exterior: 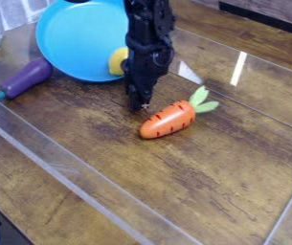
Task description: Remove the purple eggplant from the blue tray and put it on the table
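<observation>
The eggplant (26,77) already lies on the counter (91,163), outside the blue tray (78,39), as the task wants; the jaws (141,105) point down beside the carrot (170,122), perhaps for nudging it; whether they are spread, I cannot tell.

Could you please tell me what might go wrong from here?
The gripper is down close beside the carrot, so it could bump or pick up the wrong toy. The eggplant already lies on the table, near the tray, so further handling might needlessly disturb it.
</observation>
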